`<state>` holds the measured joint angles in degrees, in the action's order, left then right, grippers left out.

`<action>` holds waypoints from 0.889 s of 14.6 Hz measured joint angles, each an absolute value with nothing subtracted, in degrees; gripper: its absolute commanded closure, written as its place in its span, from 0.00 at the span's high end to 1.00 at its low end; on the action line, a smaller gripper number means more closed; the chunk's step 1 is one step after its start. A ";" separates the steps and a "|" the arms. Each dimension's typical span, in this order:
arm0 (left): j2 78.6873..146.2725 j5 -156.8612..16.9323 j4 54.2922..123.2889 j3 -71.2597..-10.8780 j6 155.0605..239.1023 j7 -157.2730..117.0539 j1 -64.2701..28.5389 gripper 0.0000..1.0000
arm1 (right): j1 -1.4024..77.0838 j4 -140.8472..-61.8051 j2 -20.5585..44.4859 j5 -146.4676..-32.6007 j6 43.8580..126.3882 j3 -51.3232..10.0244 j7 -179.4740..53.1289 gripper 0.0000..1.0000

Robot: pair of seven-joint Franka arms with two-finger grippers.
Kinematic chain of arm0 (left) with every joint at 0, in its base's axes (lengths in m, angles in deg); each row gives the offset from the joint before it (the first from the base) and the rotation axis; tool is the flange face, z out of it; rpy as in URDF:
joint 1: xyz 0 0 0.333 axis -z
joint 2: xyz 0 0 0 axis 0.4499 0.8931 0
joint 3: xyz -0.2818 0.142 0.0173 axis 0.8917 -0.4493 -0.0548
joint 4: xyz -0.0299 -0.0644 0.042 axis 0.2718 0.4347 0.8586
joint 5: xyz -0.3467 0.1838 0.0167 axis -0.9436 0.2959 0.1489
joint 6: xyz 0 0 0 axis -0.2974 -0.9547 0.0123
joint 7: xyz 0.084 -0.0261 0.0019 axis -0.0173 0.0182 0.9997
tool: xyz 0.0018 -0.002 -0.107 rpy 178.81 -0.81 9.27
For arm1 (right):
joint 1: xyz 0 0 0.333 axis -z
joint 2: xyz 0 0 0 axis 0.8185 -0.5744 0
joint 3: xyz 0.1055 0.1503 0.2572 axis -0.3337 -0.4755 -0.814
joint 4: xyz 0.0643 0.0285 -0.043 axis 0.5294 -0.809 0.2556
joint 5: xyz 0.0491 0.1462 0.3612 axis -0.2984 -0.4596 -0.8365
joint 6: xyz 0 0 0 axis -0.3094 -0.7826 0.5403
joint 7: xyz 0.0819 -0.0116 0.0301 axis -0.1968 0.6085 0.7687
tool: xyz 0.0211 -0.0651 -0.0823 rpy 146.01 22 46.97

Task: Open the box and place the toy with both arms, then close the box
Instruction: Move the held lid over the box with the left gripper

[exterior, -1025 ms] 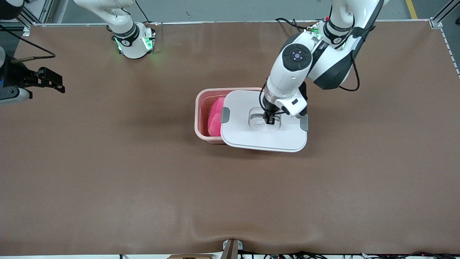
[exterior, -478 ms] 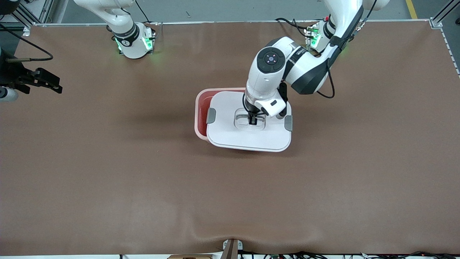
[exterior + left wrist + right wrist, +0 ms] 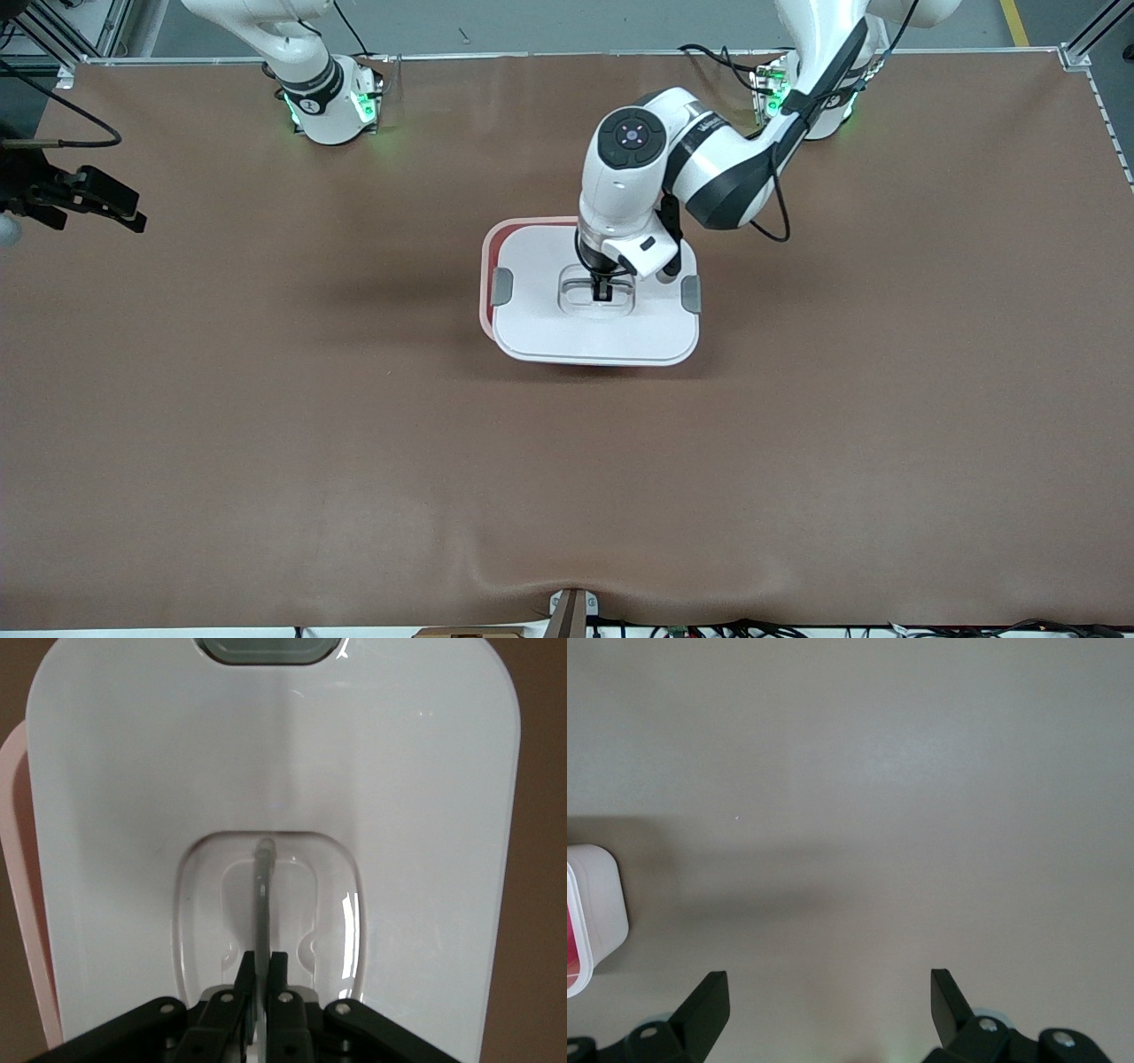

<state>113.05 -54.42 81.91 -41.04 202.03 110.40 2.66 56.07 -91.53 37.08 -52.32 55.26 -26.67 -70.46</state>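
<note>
**Lid held over the box at mid-bench**

The half of the brown bench (image 3: 354,461) nearest the front camera carries nothing but a ripple in its covering at that edge. Around the middle of the bench, a little toward the edge where the arm bases stand, sits the box (image 3: 486,292). Its white lid (image 3: 594,332) covers nearly all of it; only a thin strip of pink rim shows along the side toward the right arm's end, so the lid sits slightly off toward the left arm's end. The grey clips (image 3: 503,286) stand at the lid's two short ends. Only a bit of the bright pink toy can be seen, as the lid blocks most of the view into the box.

The left gripper (image 3: 602,292) reaches down into the lid's recessed centre, its fingers (image 3: 244,979) pinched narrow on the handle bar (image 3: 263,895).

The right gripper (image 3: 89,197) waits over the bench's edge at the right arm's end, well apart from the box, its fingers (image 3: 709,1003) spread wide and holding nothing.
</note>
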 measured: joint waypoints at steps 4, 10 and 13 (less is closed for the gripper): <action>113.87 -54.18 80.80 -41.04 202.19 112.99 3.46 0.00 | 56.06 -91.32 37.04 -52.37 55.26 -26.89 -70.48 1.00; 114.07 -53.53 80.76 -41.04 202.19 115.49 4.90 0.00 | 56.31 -91.24 36.83 -52.65 56.10 -26.90 -70.48 1.00; 114.41 -51.75 80.81 -41.04 202.16 115.52 5.21 0.00 | 57.44 -91.21 36.77 -54.86 56.71 -26.61 -70.42 1.00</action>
<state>114.41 -51.75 80.81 -41.04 202.16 115.52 5.21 57.44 -91.21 36.77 -54.86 56.71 -26.61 -70.42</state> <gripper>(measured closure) 0.930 0.000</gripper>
